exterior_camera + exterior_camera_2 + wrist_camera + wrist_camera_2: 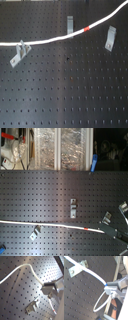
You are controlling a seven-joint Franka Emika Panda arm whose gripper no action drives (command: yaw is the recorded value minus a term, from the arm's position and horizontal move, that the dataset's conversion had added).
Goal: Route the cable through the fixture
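Pincer clenched on cable, 3 metal clips nearby on pegboard.

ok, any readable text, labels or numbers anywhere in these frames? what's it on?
None readable in any view.
Long thin white cable: its only markings are a plain red band and a blue one, no lettering.
Small grey metal clips: bare in both exterior views.
Black perforated board: holes only, no print.
Clutter behind the board in the second exterior view: too blurred to tell if anything is printed.
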